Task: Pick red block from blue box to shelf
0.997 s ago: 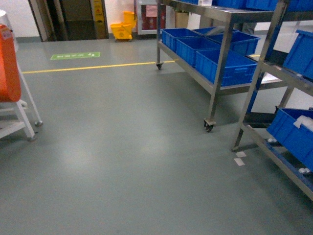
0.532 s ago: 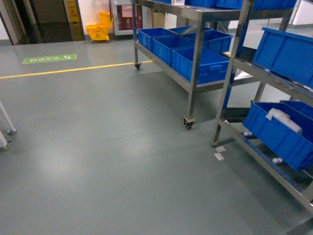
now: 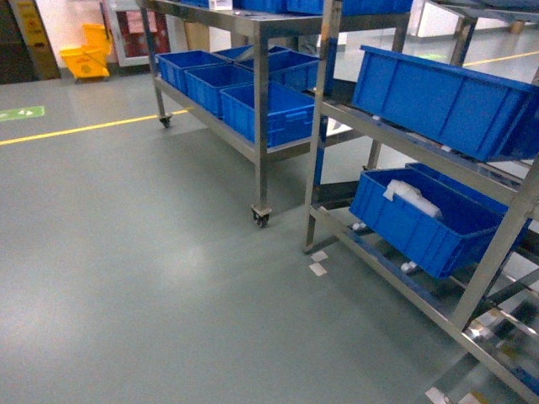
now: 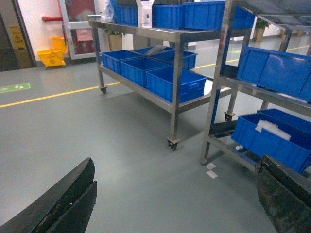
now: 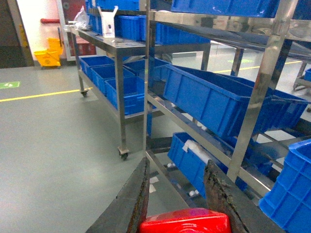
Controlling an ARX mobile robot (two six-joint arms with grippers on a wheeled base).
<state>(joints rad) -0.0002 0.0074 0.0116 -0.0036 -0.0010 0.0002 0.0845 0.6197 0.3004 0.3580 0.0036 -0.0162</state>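
Observation:
The red block (image 5: pixel 187 221) is glossy and sits low in the right wrist view, clamped between the two dark fingers of my right gripper (image 5: pixel 177 165), which is shut on it. The shelf (image 5: pixel 262 87) of shiny steel uprights and slanted rails rises close ahead of that gripper, and it fills the right side of the head view as the shelf (image 3: pixel 322 109). My left gripper (image 4: pixel 176 167) is open, its fingers far apart over bare floor, with the shelf (image 4: pixel 221 63) ahead to its right. The blue box is out of view. Neither gripper shows in the head view.
Dark blue crates (image 3: pixel 438 88) (image 3: pixel 421 219) rest on the shelf's slanted rails. A wheeled steel rack (image 3: pixel 259 101) with more blue crates stands behind it. A yellow mop bucket (image 3: pixel 84 57) and a yellow floor line (image 3: pixel 84 128) lie far left. White tape marks (image 3: pixel 318 263) dot the grey floor.
The head view has swung right: both racks slid left and grew nearer, and the orange-and-white object at the left edge has left the frame.

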